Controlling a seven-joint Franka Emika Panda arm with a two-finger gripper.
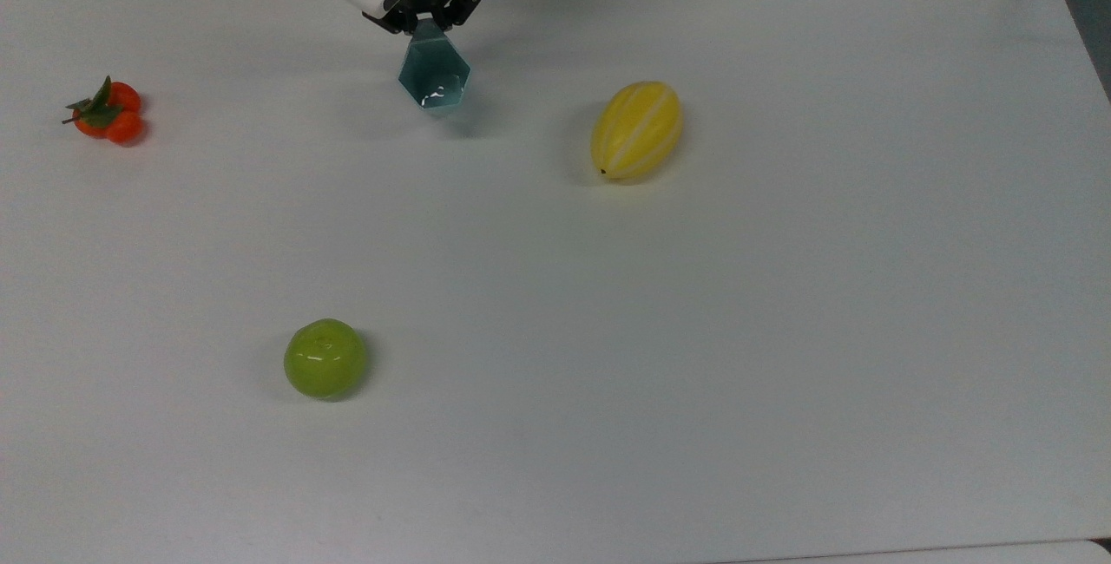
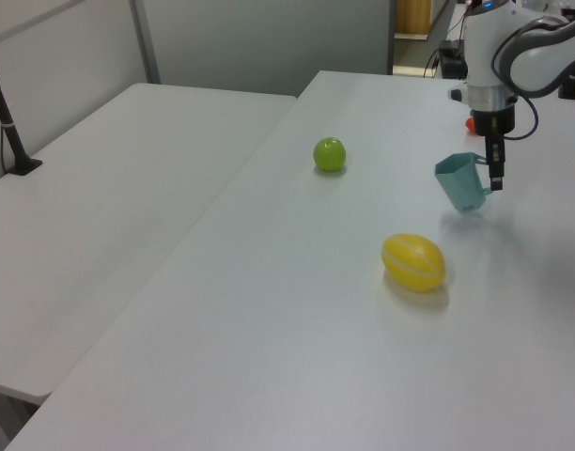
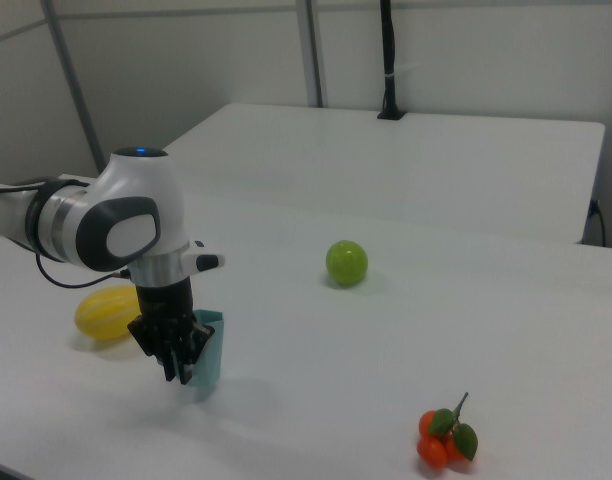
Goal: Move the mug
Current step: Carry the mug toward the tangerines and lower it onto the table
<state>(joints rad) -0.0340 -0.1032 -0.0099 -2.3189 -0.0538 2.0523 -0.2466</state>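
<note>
A: Where is the gripper, and what is it doing?

B: It sits at the far edge of the table in the top view, pointing down. Its fingers are clamped on the handle at the side of the mug.

A: And the mug itself?

B: It hangs beside the fingertips, tilted, with its open mouth turned toward the top camera. In the left view the mug leans to the left view's left of the gripper, and its base is very low over the table; whether it touches, I cannot tell. In the right view the mug is right against the gripper, on the right view's right of it.

A: What lies around the gripper?

B: The melon, yellow with pale stripes, lies near it, toward the top view's right and a little nearer the camera. The oranges, a small cluster with green leaves, are well apart from it, toward the top view's left. The apple, green, is far from the gripper, well toward the near side of the table in the top view.

A: Is anything touching the mug besides the gripper?

B: No. The melon is apart from it in the left view, and the apple is farther off still.
</note>
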